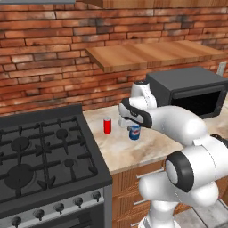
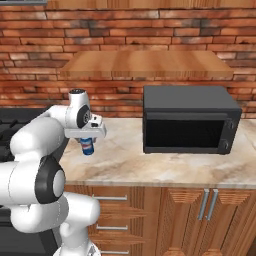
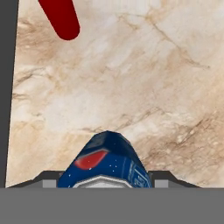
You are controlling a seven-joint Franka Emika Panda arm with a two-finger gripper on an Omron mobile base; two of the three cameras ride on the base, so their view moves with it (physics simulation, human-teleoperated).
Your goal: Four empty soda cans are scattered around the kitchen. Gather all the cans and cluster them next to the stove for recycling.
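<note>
A red soda can (image 1: pixel 107 125) stands upright on the marble counter (image 1: pixel 149 149), a short way right of the black stove (image 1: pixel 40 156). In the hand view the same red can (image 3: pixel 61 17) lies at the top left, with the stove's dark edge (image 3: pixel 8 87) along the left side. My gripper (image 1: pixel 132 126) points down and is shut on a blue soda can (image 1: pixel 134 132) with a red and white logo, a little right of the red one. The blue can (image 2: pixel 88 146) hangs upright low at the counter; I cannot tell whether it touches. It sits between my fingers (image 3: pixel 109 159).
A dark grey microwave (image 1: pixel 191 91) stands on the counter to the right, also seen front-on (image 2: pixel 187 120). A wooden shelf (image 1: pixel 151 53) juts from the brick wall above. Wooden drawers and cabinet doors (image 2: pixel 200 210) run below the counter.
</note>
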